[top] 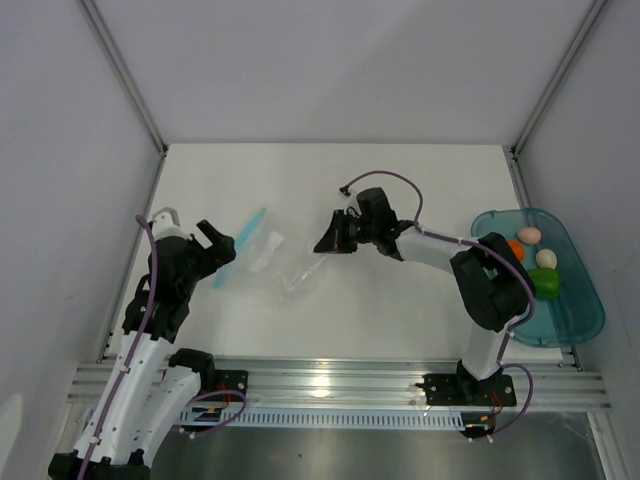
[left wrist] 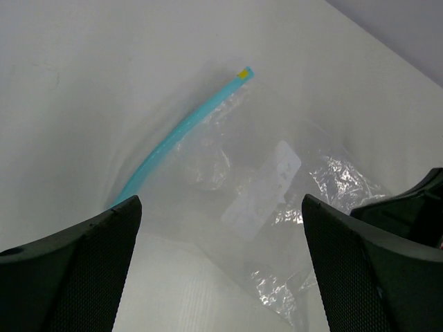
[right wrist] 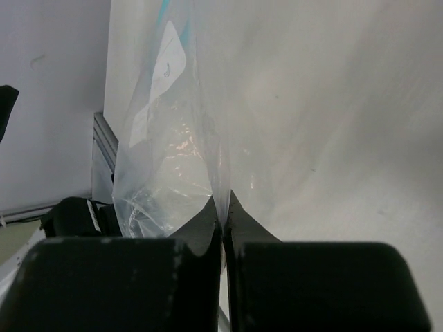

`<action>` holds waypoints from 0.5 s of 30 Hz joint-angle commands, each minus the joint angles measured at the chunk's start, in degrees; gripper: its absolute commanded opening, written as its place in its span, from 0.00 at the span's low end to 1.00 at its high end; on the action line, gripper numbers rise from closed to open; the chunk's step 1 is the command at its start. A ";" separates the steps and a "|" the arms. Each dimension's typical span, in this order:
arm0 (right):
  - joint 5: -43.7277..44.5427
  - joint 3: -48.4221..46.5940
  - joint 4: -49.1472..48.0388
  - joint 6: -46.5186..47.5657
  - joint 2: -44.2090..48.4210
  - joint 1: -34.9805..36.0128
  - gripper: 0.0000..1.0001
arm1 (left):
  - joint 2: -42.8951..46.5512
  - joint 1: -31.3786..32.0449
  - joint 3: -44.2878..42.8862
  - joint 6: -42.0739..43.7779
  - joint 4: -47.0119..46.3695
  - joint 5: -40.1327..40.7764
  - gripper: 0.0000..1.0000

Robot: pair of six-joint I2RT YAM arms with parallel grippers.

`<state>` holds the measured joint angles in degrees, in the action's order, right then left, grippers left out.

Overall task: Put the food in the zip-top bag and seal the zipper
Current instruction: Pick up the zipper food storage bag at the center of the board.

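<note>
The clear crinkly zip-top bag [top: 275,262] lies on the white table left of centre, its teal zipper [top: 243,240] along the far-left edge. It fills the left wrist view [left wrist: 270,200], zipper [left wrist: 181,131] running diagonally. My right gripper [top: 322,245] is shut on the bag's right edge [right wrist: 223,197] and holds the film taut. My left gripper [top: 222,248] is open, hovering just left of the bag near the zipper. The food sits in the teal tray: an orange-red piece [top: 515,250], a green pepper [top: 545,284] and two pale eggs [top: 529,236].
The translucent teal tray [top: 580,310] stands at the table's right edge, beside my right arm's base. Grey walls enclose the table on three sides. An aluminium rail [top: 330,380] runs along the near edge.
</note>
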<state>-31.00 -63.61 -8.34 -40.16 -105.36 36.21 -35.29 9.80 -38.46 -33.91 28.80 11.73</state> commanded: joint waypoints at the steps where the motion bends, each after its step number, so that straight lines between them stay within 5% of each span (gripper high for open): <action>1: -6.95 0.68 10.42 12.63 4.72 -4.90 0.00 | -0.31 -0.84 1.17 3.24 -6.99 -11.27 0.97; 7: -21.88 2.44 15.53 24.06 6.75 -12.47 0.00 | -5.22 -1.54 5.93 0.08 -17.96 -24.28 0.90; 15: -27.44 4.81 18.36 30.41 4.38 -13.62 0.03 | -21.45 -2.15 7.43 -1.07 -34.06 -35.18 0.88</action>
<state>-53.93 -59.55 8.75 -14.06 -100.31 22.72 -52.86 8.54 -31.05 -34.13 5.06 -16.49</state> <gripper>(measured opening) 0.023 0.882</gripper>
